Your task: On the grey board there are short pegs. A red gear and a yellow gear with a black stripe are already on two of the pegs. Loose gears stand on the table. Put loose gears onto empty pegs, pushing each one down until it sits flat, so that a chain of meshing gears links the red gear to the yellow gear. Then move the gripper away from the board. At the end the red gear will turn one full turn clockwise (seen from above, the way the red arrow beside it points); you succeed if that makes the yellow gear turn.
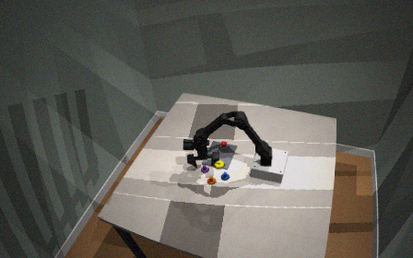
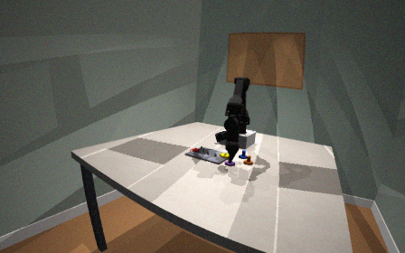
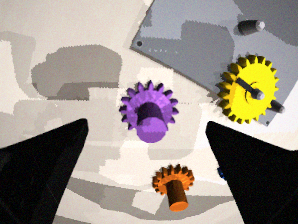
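My gripper (image 3: 148, 125) is open and empty above the table, its fingertips on either side of the purple gear in the wrist view. The purple gear (image 1: 205, 170) (image 2: 230, 163) (image 3: 150, 107) stands on the table beside the board, its handle up. The orange gear (image 1: 211, 181) (image 2: 249, 161) (image 3: 173, 180) and the blue gear (image 1: 225, 176) (image 2: 243, 155) also stand on the table; only a bit of blue shows in the wrist view. The grey board (image 2: 211, 158) (image 3: 170, 25) carries the red gear (image 1: 224, 144) (image 2: 195, 149) and the yellow gear (image 1: 219, 164) (image 2: 224, 154) (image 3: 257, 82) with its black stripe.
A bare peg (image 3: 250, 27) rises from the board near the yellow gear. More short pegs show on the board in the exterior view. The arm's light grey base box (image 1: 269, 171) (image 2: 248, 139) stands beside the board. The arm arches over the board.
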